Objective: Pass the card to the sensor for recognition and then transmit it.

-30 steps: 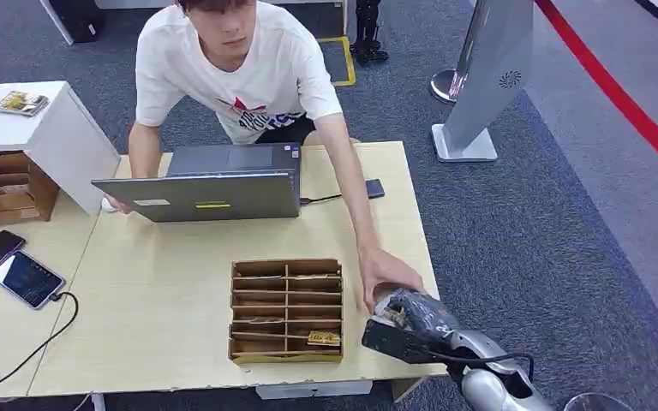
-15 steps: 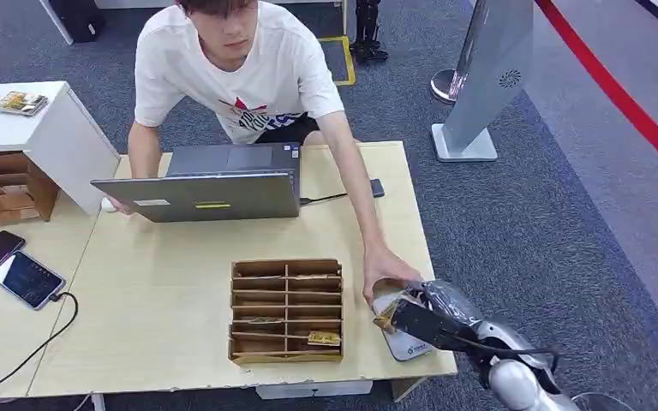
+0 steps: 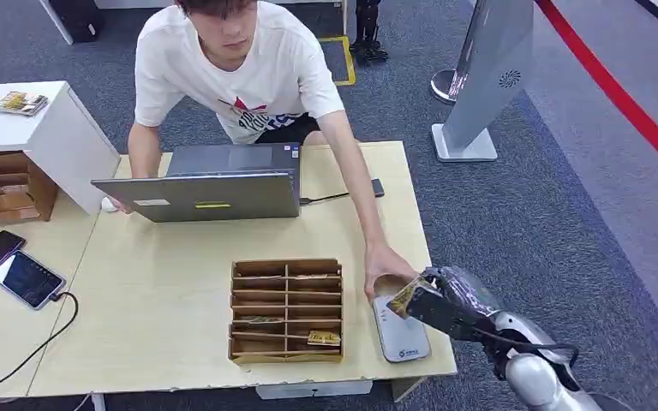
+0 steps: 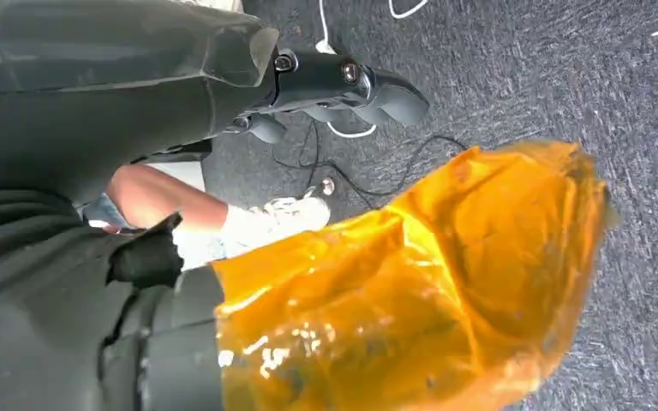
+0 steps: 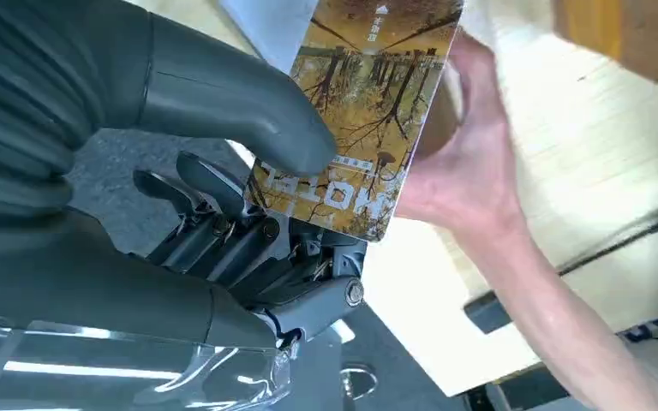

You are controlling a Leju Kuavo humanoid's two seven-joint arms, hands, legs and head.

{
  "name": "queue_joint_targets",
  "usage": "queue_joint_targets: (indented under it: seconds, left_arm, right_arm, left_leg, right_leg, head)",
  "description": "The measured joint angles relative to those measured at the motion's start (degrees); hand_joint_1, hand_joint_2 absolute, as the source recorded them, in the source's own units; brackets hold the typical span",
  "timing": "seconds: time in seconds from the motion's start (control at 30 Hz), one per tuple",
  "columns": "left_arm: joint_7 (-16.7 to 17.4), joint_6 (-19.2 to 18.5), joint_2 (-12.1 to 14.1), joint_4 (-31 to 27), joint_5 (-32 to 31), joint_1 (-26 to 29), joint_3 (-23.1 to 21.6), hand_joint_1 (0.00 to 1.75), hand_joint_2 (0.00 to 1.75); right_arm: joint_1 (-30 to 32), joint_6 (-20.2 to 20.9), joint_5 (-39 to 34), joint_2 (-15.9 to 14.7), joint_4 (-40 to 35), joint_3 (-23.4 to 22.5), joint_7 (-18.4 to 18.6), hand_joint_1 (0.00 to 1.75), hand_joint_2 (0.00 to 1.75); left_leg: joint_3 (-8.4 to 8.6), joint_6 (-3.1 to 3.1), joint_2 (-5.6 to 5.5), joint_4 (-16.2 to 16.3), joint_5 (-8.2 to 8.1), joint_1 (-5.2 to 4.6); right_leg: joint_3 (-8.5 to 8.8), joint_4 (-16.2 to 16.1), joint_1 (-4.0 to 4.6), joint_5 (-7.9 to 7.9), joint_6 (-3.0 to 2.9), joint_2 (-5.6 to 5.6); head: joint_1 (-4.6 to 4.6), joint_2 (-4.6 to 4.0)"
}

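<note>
Right hand [image 3: 442, 301] pinches the card [image 3: 402, 297] by thumb and fingers, near the table's [image 3: 163, 300] right front corner; person's hand [image 3: 387, 267] touches the far end of the sensor [image 3: 402, 335] just below.

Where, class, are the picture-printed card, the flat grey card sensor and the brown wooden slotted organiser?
picture-printed card [image 5: 364, 111], right wrist view, middle of its printed face
flat grey card sensor [image 3: 403, 340], head view, bare top surface
brown wooden slotted organiser [image 3: 286, 267], head view, far rim

Pale wooden table [image 3: 180, 300] on grey carpet [image 3: 548, 214], white cabinet [image 3: 60, 128] beside.
</note>
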Motion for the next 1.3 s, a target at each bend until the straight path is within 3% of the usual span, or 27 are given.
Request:
queue_joint_targets:
  seconds: [0.53,1.3]
  left_arm:
    - [0.00,-0.48,0.04,0.00,-0.85,-0.17,0.00,0.00,0.00]
    - [0.00,-0.48,0.11,0.00,-1.09,-0.19,-0.02,0.00,0.00]
  right_arm:
    - [-0.96,0.85,3.58,1.03,6.04,2.54,2.08,1.75,1.75]
    - [-1.84,1.05,4.76,1.70,8.55,4.22,2.43,1.75,1.75]
  left_leg:
    - [-0.01,0.00,0.00,0.00,0.00,0.00]
    - [0.01,0.01,0.00,0.00,0.00,0.00]
  right_leg:
    - [0.00,0.00,0.00,0.00,0.00,-0.02]
    - [0.01,0.00,0.00,0.00,0.00,-0.02]
  head:
    - [0.00,0.00]
    - [0.00,0.00]
